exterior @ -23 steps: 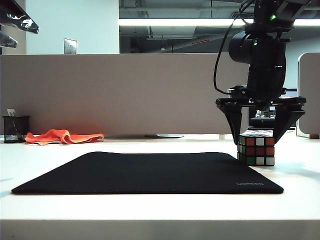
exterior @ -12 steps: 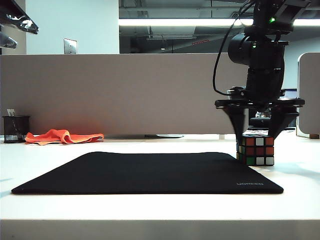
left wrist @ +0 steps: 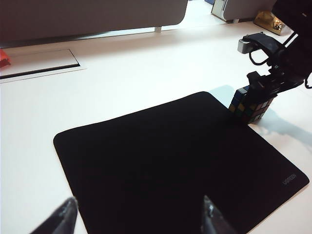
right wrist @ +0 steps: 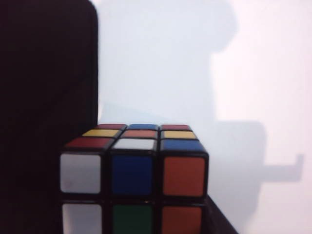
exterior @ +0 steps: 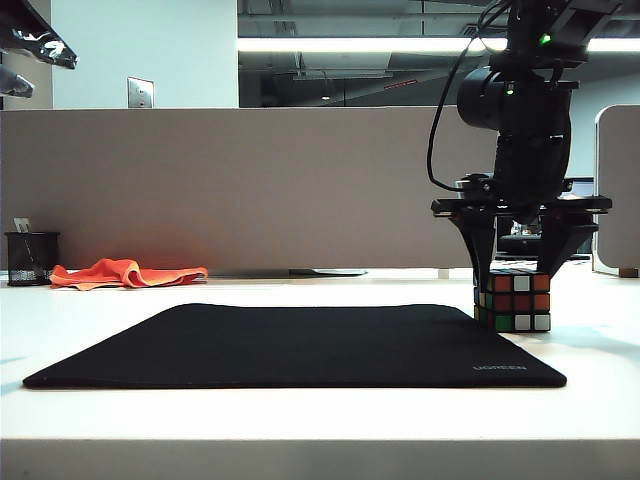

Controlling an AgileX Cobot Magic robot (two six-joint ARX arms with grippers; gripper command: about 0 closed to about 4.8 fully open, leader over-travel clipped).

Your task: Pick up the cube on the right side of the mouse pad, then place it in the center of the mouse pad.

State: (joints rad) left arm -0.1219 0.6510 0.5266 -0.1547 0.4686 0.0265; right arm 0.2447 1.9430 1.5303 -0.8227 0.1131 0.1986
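The cube [exterior: 513,300] [left wrist: 249,105] [right wrist: 131,175] sits on the white table, just off the right edge of the black mouse pad [exterior: 300,345] [left wrist: 170,161] [right wrist: 44,97]. My right gripper [exterior: 515,285] [left wrist: 258,92] [right wrist: 134,222] points straight down over it, and its two fingers press against the cube's left and right sides. One finger [right wrist: 219,219] shows tight against the cube's side in the right wrist view. The cube still rests on the table. My left gripper [left wrist: 140,202] hangs open and empty above the pad's near-left part.
A crumpled orange cloth [exterior: 125,272] and a black mesh pen cup [exterior: 30,258] lie at the far left of the table. A grey partition [exterior: 250,190] closes off the back. A cable slot [left wrist: 39,63] is set into the tabletop beyond the pad.
My right gripper's fingers have drawn in from a wide stance onto the cube's sides. The cube has stayed in place. The left arm has not moved.
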